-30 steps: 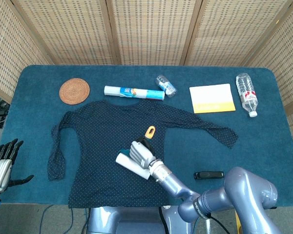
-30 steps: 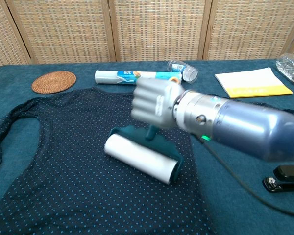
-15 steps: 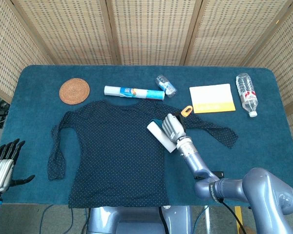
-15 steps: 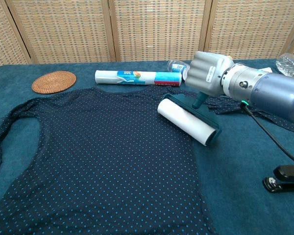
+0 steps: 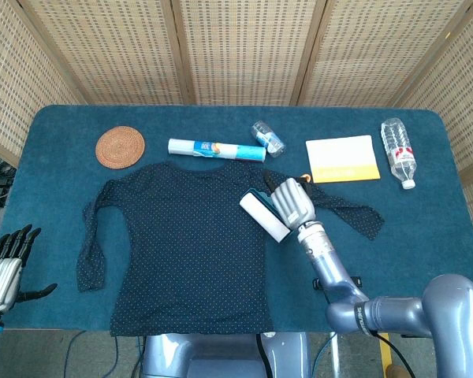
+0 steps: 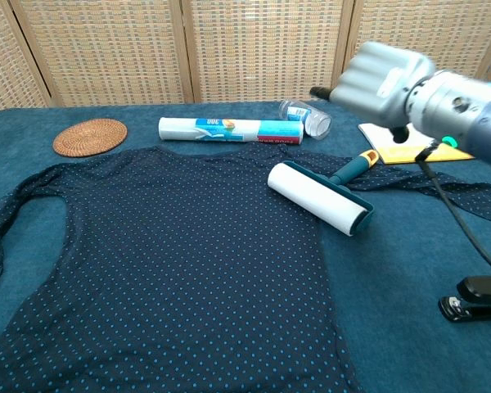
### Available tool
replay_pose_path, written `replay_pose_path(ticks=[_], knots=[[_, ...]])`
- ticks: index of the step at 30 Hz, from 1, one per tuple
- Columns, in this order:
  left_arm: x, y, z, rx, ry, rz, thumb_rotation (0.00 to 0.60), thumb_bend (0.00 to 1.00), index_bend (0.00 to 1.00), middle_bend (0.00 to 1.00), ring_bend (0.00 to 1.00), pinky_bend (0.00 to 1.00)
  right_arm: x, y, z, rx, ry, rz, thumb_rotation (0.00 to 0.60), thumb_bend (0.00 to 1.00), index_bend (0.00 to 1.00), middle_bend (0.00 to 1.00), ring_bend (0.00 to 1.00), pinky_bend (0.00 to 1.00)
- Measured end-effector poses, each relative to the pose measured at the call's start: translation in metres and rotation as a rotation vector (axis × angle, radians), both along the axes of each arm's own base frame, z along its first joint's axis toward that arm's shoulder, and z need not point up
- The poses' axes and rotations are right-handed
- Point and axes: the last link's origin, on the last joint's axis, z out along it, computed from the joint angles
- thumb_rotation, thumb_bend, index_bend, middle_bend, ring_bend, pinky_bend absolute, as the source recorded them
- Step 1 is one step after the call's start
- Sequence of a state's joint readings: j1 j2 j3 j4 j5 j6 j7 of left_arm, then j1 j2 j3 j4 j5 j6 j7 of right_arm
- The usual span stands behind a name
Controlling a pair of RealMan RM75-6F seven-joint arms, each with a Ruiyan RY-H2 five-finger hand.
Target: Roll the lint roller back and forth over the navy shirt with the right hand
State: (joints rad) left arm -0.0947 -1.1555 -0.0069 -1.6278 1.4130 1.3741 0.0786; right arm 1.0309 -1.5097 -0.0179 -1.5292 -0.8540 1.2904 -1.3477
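The navy dotted shirt (image 5: 181, 236) (image 6: 164, 270) lies flat in the middle of the table. The lint roller (image 5: 264, 216) (image 6: 319, 198) lies on the shirt's right edge, white drum on the cloth, its teal handle with orange tip pointing back right. My right hand (image 5: 293, 201) (image 6: 383, 72) hovers above the handle, fingers curled into a fist, holding nothing and clear of the roller. My left hand (image 5: 5, 261) hangs off the table's front left corner with its fingers apart and empty.
Along the back lie a woven coaster (image 5: 120, 146), a white and blue roll (image 5: 217, 149), a small clear jar (image 5: 268, 138), a yellow notepad (image 5: 342, 158) and a water bottle (image 5: 398, 152). A black stapler (image 6: 475, 297) sits front right.
My right hand rolled the lint roller from the shirt's lower middle to its right edge, then let go and rose above it. The left hand stayed put.
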Motion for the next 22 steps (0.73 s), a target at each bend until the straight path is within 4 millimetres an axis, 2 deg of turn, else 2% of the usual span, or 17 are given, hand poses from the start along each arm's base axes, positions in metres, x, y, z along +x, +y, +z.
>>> replay_pose_path(ticks=[2, 4, 7, 8, 9, 10, 12, 18, 22], knots=[[0.001, -0.001, 0.000, -0.001, -0.005, -0.008, 0.600, 0.00, 0.00, 0.00, 0.00, 0.00, -0.007, 0.005, 0.014, -0.011, -0.043, -0.010, 0.600, 0.03, 0.00, 0.89, 0.97, 1.00], [0.003, -0.002, 0.001, -0.001, -0.011, -0.021, 0.600, 0.00, 0.00, 0.00, 0.00, 0.00, -0.015, 0.010, 0.026, -0.015, -0.094, -0.015, 0.600, 0.02, 0.00, 0.79, 0.87, 0.93], [0.005, -0.004, 0.002, 0.002, -0.021, -0.041, 0.600, 0.00, 0.00, 0.00, 0.00, 0.00, -0.028, 0.018, 0.043, -0.014, -0.196, -0.016, 0.600, 0.00, 0.00, 0.45, 0.48, 0.48], [0.005, -0.005, 0.002, 0.004, -0.023, -0.047, 0.600, 0.00, 0.00, 0.00, 0.00, 0.00, -0.032, 0.021, 0.048, -0.012, -0.233, -0.018, 0.600, 0.00, 0.00, 0.29, 0.30, 0.28], [0.006, -0.006, 0.003, 0.009, -0.027, -0.056, 0.600, 0.00, 0.00, 0.00, 0.00, 0.00, -0.037, 0.023, 0.053, -0.011, -0.273, -0.021, 0.600, 0.00, 0.00, 0.16, 0.14, 0.13], [0.007, -0.006, 0.004, 0.013, -0.030, -0.061, 0.600, 0.00, 0.00, 0.00, 0.00, 0.00, -0.045, 0.028, 0.060, -0.008, -0.329, -0.028, 0.600, 0.00, 0.00, 0.08, 0.06, 0.06], [0.008, -0.008, 0.006, 0.020, -0.035, -0.073, 0.600, 0.00, 0.00, 0.00, 0.00, 0.00, -0.060, 0.035, 0.070, -0.005, -0.416, -0.046, 0.600, 0.00, 0.00, 0.00, 0.00, 0.00], [0.014, -0.015, 0.009, 0.042, -0.041, -0.111, 0.600, 0.00, 0.00, 0.00, 0.00, 0.00, -0.117, 0.074, 0.093, 0.014, -0.682, -0.164, 0.600, 0.00, 0.00, 0.00, 0.00, 0.00], [0.018, -0.020, 0.012, 0.061, -0.051, -0.134, 0.600, 0.00, 0.00, 0.00, 0.00, 0.00, -0.161, 0.111, 0.105, -0.006, -0.812, -0.250, 0.600, 0.00, 0.00, 0.00, 0.00, 0.00]])
